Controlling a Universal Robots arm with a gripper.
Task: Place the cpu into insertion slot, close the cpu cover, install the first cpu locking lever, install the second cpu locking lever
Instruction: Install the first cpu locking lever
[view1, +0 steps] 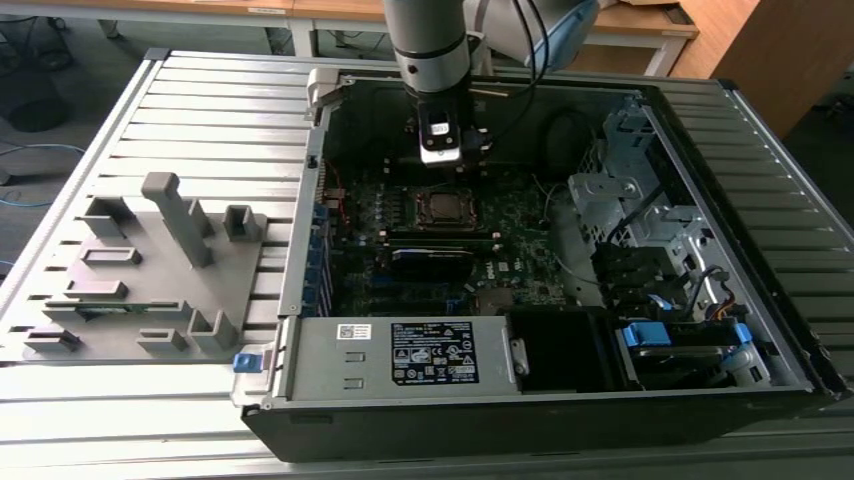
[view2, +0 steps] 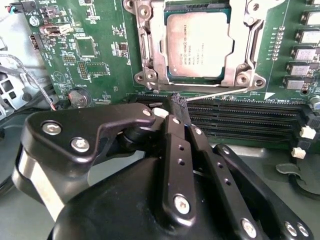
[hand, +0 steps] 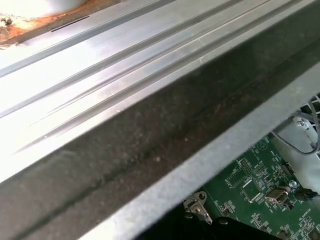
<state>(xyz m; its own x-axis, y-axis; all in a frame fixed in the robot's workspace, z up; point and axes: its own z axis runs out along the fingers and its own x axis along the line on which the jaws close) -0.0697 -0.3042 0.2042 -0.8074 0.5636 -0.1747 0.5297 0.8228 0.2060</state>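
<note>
- The gripper (view2: 178, 101) has its two black fingers (view2: 175, 150) pressed together, with no gap between them along their length.
- The fingertips sit just above the long black memory slots (view2: 240, 120), at the near end of a thin silvery locking lever (view2: 215, 93). The rod's end meets the tip, but whether it is clamped between the pads cannot be told.
- That lever runs along the socket's edge, between the socket and the memory slots.
- Just beyond the lever, the cpu (view2: 197, 45) lies flat in its socket with its dull silver top facing up.
- The cpu cover (view2: 155, 65) is down around the chip, framing it on its sides, and the metal top shows through the cut-out.
- In the exterior view the gripper (view1: 441, 165) hangs from the arm inside the open computer case (view1: 747, 130), just behind the insertion slot (view1: 424, 208) in the middle of the green motherboard (view1: 534, 225).
- A grey power supply (view1: 400, 350) (the box with the white label) fills the near side of the case.
- The case rests on a slatted metal table (view1: 200, 110).
- A grey fixture (view1: 160, 270) with upright posts stands beside the case, on the exterior view's left.
- The first wrist view catches the table's slats, the case wall and a corner of the motherboard (hand: 260, 195).
</note>
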